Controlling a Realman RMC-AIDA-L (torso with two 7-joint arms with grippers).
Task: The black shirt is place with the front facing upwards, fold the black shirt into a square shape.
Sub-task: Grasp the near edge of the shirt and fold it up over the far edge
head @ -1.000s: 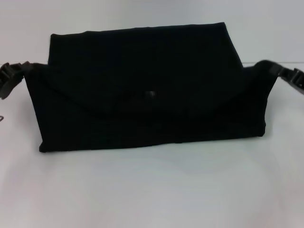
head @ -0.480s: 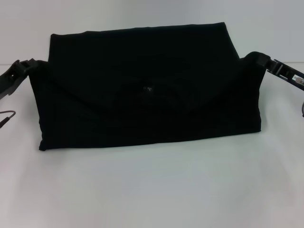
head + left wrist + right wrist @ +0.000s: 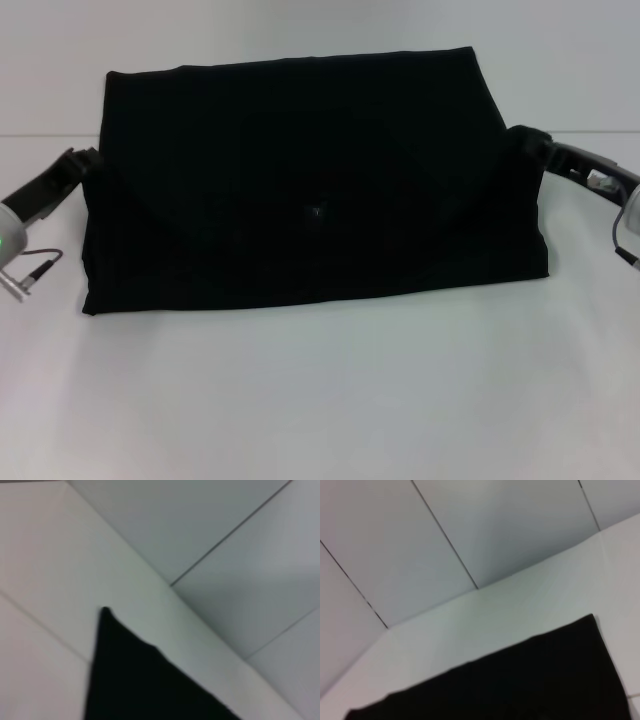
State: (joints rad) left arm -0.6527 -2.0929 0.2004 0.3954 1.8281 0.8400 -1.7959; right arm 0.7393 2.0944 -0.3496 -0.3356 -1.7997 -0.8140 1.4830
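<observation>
The black shirt [image 3: 300,180] lay on the white tabletop [image 3: 320,400] in front of me, already folded into a wide band: far edge straight and flat, near edge straight along the tabletop, with a lifted layer of cloth drawn up between my two arms. A small pale speck, perhaps the neck label, showed near the middle of the cloth; too small to tell for certain. No lettering was visible on the upward face.

My left pincer [image 3: 82,160] sat at the left end of the shirt, touching the cloth partway down its left edge, with the arm trailing outward and down toward the picture's edge. My right pincer [image 3: 522,140] sat at the right end, touching the cloth partway down its right edge, with its arm running outward to the right. Both ends of the cloth rose toward these contact points. The fingers merged with the black cloth, but both pincers were nearly closed, pinching the shirt.

Left wrist view: a pointed corner of the shirt [image 3: 135,680] stood against the white tabletop and pale wall panels. Right wrist view: a broad black edge of the shirt [image 3: 520,680], one corner showing, with tabletop and wall behind
</observation>
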